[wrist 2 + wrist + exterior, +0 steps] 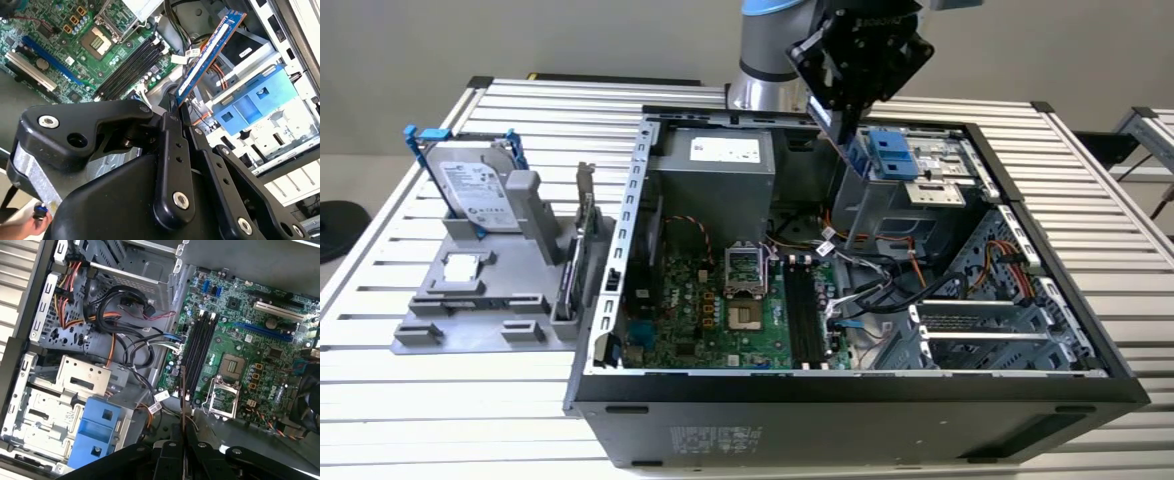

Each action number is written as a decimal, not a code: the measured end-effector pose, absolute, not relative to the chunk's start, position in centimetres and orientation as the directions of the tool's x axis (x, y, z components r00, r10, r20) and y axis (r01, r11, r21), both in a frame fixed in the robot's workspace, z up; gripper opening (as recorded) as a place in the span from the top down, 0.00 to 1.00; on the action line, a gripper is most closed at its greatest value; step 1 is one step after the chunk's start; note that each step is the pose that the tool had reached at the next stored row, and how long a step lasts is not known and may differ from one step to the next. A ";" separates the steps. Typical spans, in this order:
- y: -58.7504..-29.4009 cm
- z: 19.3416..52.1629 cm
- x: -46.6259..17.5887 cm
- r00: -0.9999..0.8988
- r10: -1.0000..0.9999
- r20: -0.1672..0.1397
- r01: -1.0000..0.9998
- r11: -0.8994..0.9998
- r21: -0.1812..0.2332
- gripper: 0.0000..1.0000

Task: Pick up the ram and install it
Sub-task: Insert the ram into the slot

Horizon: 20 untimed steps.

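The end effector (179,114) is clamped near the middle of the ram (210,55), its fingers together on the two flat faces, so that the blue stick juts out free on both sides of the fingertips. In the exterior view the arm hangs above the open computer case (607,330), over the end with the blue bracket (887,155), and the ram is up in the air, well apart from the motherboard (707,310) below it.

The target is the bank of long dark memory slots (200,347), which lies between the processor socket (232,365) and a tangle of cables (150,347). The slots look empty.

In the first wrist view the ram shows edge-on as a thin line (183,400), pointing roughly along the slots but off to one end of them. To do this step well, I judge the following matters:

- Bring the stick's long edge truly parallel to the chosen slot before lowering; a small twist would jam one corner
- Keep the contact edge facing down and the board square to the motherboard, not leaning
- The notch on the contact edge must match the key in the slot; I cannot tell from here which way it faces
- Whether the slot's end latches are swung open I cannot tell; they should be
- Held near its middle, the stick can pivot in the grip, so press evenly and gently
- Stay clear of the loose cables just beside the slots, which could snag a free end
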<state>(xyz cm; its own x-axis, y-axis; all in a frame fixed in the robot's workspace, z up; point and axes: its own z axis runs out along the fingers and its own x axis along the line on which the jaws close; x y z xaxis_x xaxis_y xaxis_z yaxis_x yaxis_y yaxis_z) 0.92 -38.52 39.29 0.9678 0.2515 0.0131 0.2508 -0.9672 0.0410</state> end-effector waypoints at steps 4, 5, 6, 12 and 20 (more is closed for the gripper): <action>-38.5 39.3 0.9 0.975 0.222 0.013 0.221 -0.974 0.041 1.00; -38.5 39.3 0.9 0.977 0.214 0.013 0.214 -0.976 0.041 1.00; -38.5 39.3 0.9 0.978 0.207 0.013 0.207 -0.978 0.041 1.00; -38.5 39.3 0.9 0.987 0.161 0.013 0.161 -0.986 0.041 1.00; -38.5 39.3 0.9 0.995 0.101 0.013 0.100 -0.994 0.041 1.00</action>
